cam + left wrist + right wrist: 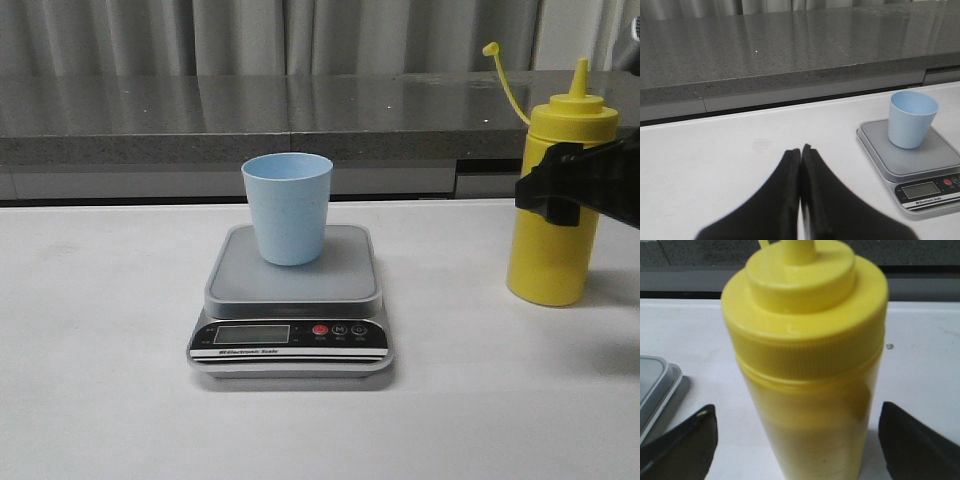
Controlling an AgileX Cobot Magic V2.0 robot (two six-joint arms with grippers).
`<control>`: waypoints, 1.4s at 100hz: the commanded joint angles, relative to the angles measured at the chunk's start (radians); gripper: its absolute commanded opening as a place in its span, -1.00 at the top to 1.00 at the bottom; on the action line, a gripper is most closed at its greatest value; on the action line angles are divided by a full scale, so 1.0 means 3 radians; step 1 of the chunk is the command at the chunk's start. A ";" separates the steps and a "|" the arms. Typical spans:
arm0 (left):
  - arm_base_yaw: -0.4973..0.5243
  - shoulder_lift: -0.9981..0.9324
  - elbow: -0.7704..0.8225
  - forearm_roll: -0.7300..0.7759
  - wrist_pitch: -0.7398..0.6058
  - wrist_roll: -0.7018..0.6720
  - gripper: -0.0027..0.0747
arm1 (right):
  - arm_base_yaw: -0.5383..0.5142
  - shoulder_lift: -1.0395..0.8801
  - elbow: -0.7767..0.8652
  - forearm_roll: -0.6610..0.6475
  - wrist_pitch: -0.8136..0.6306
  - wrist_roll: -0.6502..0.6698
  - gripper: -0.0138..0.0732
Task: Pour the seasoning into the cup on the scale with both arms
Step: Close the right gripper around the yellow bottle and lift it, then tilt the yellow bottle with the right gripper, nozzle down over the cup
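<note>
The pale blue cup (288,207) stands upright on the grey platform of the scale (292,283) at mid-table; both also show in the left wrist view, the cup (911,118) on the scale (912,155). The yellow seasoning bottle (557,225) stands upright on the table at the right, its cap hanging on a tether. My right gripper (562,190) is open around the bottle's upper body. In the right wrist view the bottle (812,370) fills the gap, with clear space between it and each finger (682,440). My left gripper (800,150) is shut on nothing, over bare table left of the scale.
A grey stone counter (300,115) runs along the back of the white table (100,330), with curtains behind it. The scale's black panel with display and red button (320,330) faces the front edge.
</note>
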 commanded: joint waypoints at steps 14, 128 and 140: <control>0.0013 0.0037 -0.0085 -0.0034 -0.0235 0.0005 0.98 | 0.0000 0.0133 -0.0169 -0.0030 -0.0501 -0.0003 -0.80; 0.0013 0.0037 -0.0085 -0.0034 -0.0235 0.0005 0.98 | -0.0004 -0.0423 -0.0408 -0.0647 0.0415 -0.0003 0.09; 0.0013 0.0037 -0.0085 -0.0034 -0.0235 0.0005 0.98 | 0.0019 -0.0616 -0.0777 -0.0795 0.1392 -0.0003 0.09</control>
